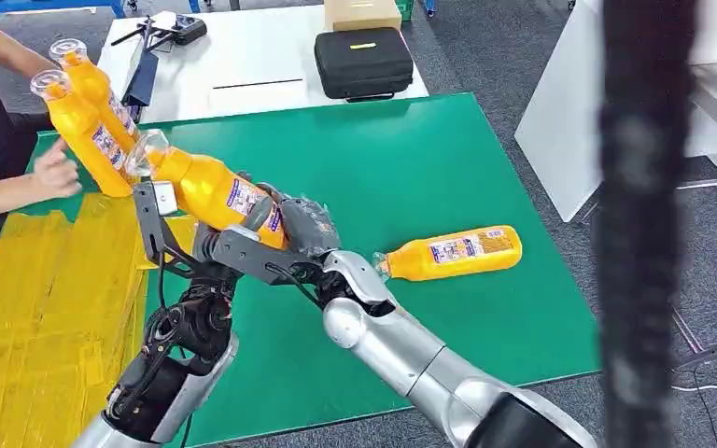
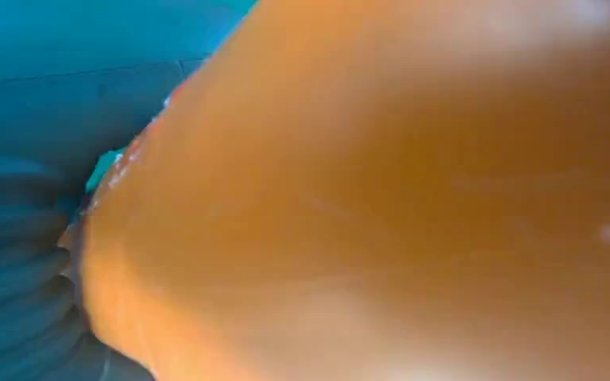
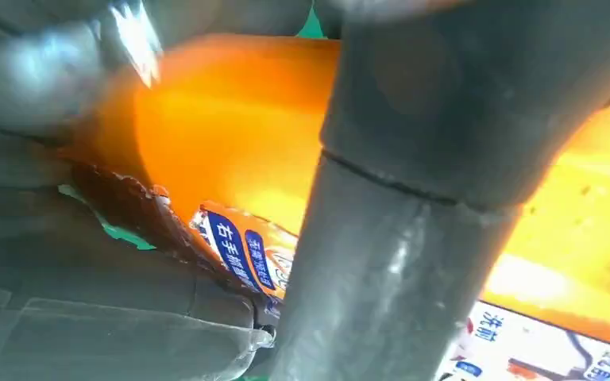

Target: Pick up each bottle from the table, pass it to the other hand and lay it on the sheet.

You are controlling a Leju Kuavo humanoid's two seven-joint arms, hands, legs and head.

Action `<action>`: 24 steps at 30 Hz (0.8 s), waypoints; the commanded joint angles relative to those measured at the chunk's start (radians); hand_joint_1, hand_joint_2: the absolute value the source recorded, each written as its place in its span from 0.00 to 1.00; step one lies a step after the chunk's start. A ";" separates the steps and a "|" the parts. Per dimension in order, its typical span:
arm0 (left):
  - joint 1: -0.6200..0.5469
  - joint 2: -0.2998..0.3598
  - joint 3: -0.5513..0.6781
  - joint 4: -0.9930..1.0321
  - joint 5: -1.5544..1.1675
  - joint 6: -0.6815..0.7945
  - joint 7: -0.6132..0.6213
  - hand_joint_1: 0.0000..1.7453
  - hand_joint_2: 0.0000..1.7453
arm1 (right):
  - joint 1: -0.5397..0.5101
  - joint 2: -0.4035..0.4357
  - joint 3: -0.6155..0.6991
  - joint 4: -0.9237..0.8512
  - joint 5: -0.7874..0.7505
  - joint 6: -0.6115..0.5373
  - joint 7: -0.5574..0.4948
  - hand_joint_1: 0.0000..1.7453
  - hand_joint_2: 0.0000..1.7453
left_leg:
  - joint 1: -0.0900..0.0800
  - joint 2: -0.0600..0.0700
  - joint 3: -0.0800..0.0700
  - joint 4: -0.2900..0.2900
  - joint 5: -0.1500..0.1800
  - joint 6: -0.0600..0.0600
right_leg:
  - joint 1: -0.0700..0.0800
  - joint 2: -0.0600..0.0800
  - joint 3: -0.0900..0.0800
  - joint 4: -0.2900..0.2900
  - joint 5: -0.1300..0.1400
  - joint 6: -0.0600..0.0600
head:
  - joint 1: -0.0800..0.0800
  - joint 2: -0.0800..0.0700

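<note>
Over the green mat's (image 1: 411,159) left side I see both hands on one glossy orange bottle (image 1: 207,189), tilted, clear cap up-left. Right hand (image 1: 303,229) wraps its base; left hand (image 1: 173,245) grips from below. Another bottle (image 1: 453,252) lies flat on the mat's right side, away from the wrinkled yellow sheet (image 1: 47,299).

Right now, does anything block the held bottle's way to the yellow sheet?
Possibly: a person's hand holds two bottles at the yellow sheet's far edge, close to the held bottle. The sheet's near part looks open.

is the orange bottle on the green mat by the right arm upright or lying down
Lying down. The orange bottle rests on its side on the green mat, its label facing up and its neck pointing toward the right arm.
</note>
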 commanded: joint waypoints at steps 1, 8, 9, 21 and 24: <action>-0.062 -0.021 -0.034 -0.001 0.001 0.013 0.004 1.00 1.00 | -0.021 0.002 0.154 0.069 -0.024 0.039 0.006 1.00 1.00 | 0.002 -0.001 0.006 0.002 -0.003 -0.004 | 0.002 -0.004 0.007 0.001 -0.004 -0.001 | 0.000 0.000; -0.053 -0.003 -0.017 -0.019 0.002 0.012 -0.013 1.00 1.00 | -0.030 -0.009 0.150 0.082 -0.007 0.038 0.045 0.00 0.00 | 0.001 -0.002 0.005 0.001 -0.003 -0.003 | 0.002 -0.004 0.006 0.000 -0.003 0.000 | 0.000 0.000; -0.053 -0.003 -0.017 -0.019 0.002 0.012 -0.013 1.00 1.00 | -0.030 -0.009 0.150 0.082 -0.007 0.038 0.045 0.00 0.00 | 0.001 -0.002 0.005 0.001 -0.003 -0.003 | 0.002 -0.004 0.006 0.000 -0.003 0.000 | 0.000 0.000; -0.011 0.155 0.297 -0.057 -0.660 0.149 -0.163 1.00 1.00 | 0.102 -0.230 -0.005 -0.076 0.327 0.104 0.091 0.00 0.00 | 0.001 0.001 0.004 0.000 -0.002 -0.002 | 0.001 -0.001 0.004 0.000 -0.001 0.000 | 0.000 0.000; 0.027 0.205 0.417 0.002 -0.955 0.187 -0.153 1.00 1.00 | 0.172 -0.323 -0.112 -0.234 0.369 0.080 0.048 0.00 0.00 | 0.001 0.000 0.008 -0.001 -0.003 -0.004 | 0.001 -0.003 0.009 0.000 -0.003 0.000 | 0.001 0.000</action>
